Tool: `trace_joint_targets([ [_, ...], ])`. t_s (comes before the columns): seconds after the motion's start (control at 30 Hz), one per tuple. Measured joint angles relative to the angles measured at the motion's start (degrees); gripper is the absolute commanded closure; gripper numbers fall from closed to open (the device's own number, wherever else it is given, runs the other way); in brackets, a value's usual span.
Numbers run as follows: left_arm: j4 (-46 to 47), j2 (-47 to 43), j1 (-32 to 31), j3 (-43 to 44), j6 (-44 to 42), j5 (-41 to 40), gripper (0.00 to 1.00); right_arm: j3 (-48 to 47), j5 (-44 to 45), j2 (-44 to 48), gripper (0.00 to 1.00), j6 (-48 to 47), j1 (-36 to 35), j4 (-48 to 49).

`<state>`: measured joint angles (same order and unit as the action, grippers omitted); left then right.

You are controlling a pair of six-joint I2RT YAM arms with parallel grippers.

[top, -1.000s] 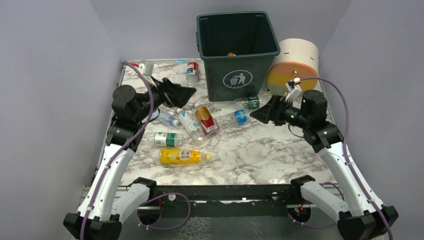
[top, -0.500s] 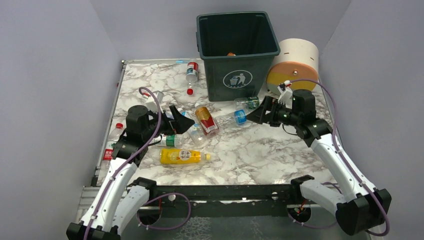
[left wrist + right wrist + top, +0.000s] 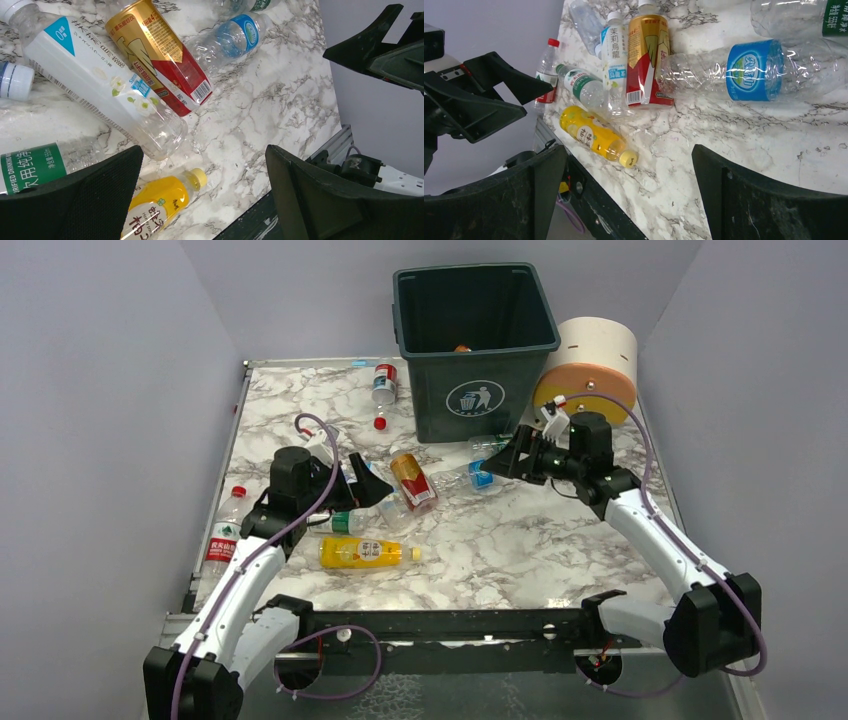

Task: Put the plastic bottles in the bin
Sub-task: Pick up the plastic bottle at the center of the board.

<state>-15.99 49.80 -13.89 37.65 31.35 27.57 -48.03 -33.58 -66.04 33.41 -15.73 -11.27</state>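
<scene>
The dark green bin [image 3: 475, 400] stands at the back centre. Plastic bottles lie on the marble table: a red-and-gold one [image 3: 413, 481], a clear blue-label one [image 3: 470, 476], a green-label one [image 3: 495, 447] by the bin's base, a yellow one [image 3: 365, 553], a white-label one [image 3: 100, 80] and another green-label one [image 3: 335, 522]. My left gripper [image 3: 375, 488] is open and empty, well above the white-label and yellow [image 3: 155, 205] bottles. My right gripper [image 3: 500, 465] is open and empty, just right of the blue-label bottle [image 3: 749, 70].
A cream-and-orange cylinder [image 3: 590, 365] lies right of the bin. A red-label bottle [image 3: 384, 383] with a red cap [image 3: 379, 423] lies left of the bin. Another red-label bottle [image 3: 222, 535] lies at the table's left edge.
My left arm has come down from the back left to well above the bottles at middle left. My right gripper has moved down and slightly left, still close to the blue-label bottle.
</scene>
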Motion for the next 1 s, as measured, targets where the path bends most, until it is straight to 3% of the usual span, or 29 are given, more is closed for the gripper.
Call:
trace_joint_targets([
  [0.23, 1.90, -0.61, 0.00, -1.77, -0.07, 0.07, 0.01, 0.02, -0.39, -1.29, 0.00, 0.22, 0.00, 1.42],
  [0.47, 3.34, -4.22, 0.00, -6.32, 1.07, 0.96, 0.01, 4.04, -0.37, 4.26, 0.00, 0.46, 0.00, 1.68],
  [1.0, 6.10, -8.55, -0.13, -11.67, 5.95, 5.01, 0.01, 2.69, 2.16, 5.75, 0.01, -2.89, 0.00, -6.03],
])
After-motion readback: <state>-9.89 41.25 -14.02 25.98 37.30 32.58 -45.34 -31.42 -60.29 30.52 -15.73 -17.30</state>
